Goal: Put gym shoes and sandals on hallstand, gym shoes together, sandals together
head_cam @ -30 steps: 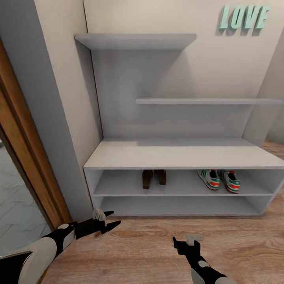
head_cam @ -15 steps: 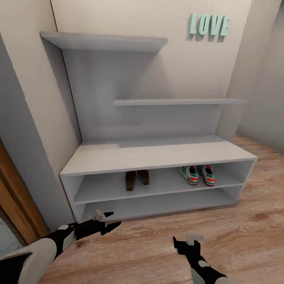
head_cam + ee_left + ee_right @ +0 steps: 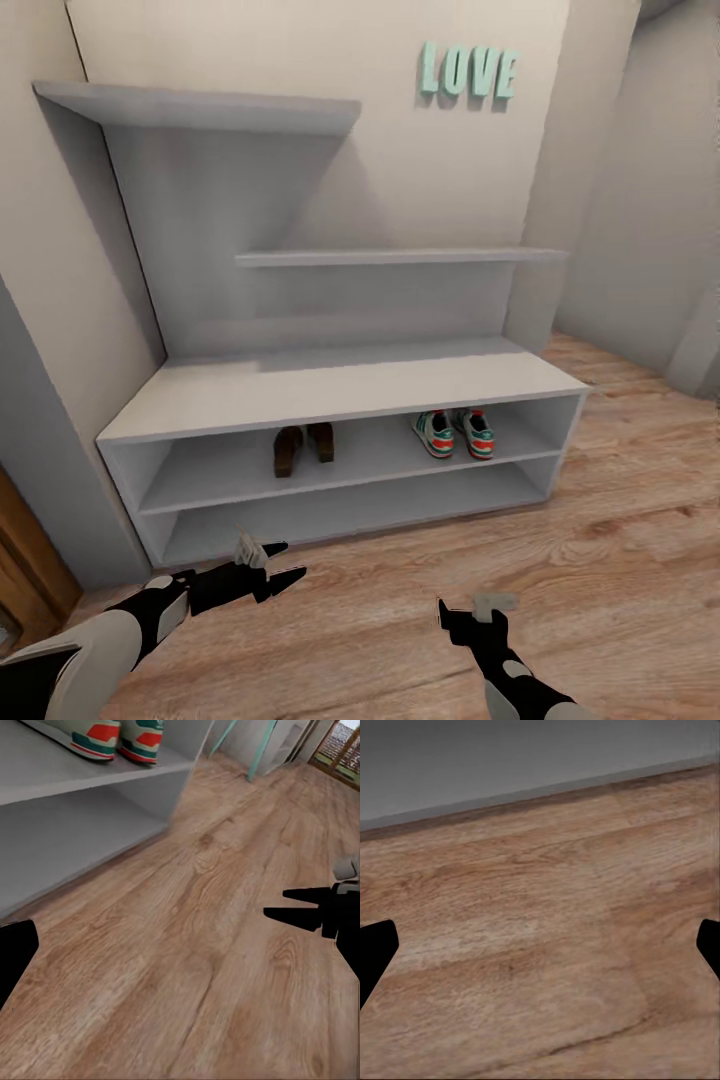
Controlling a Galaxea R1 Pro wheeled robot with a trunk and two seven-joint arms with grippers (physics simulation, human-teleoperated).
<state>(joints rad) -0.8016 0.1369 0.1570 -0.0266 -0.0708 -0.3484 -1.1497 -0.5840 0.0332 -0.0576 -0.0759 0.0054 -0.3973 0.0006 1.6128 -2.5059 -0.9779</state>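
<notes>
Hallstand (image 3: 330, 395) with both pairs on its upper open shelf.
I see sandals (image 3: 303, 447) beside gym shoes (image 3: 455, 433); my left gripper (image 3: 285, 562) and right gripper (image 3: 442, 612) both hang wide, empty, over the corridor floor (image 3: 600, 540).

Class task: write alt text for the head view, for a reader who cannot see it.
A pale grey hallstand holds two sandals side by side and two gym shoes side by side on its upper open shelf. Both grippers, left and right, hang empty over the wood floor.

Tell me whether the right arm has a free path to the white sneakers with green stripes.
Probably yes: the sneakers sit at the shelf's open front, bare floor lies between, and the right gripper is open and empty.
</notes>
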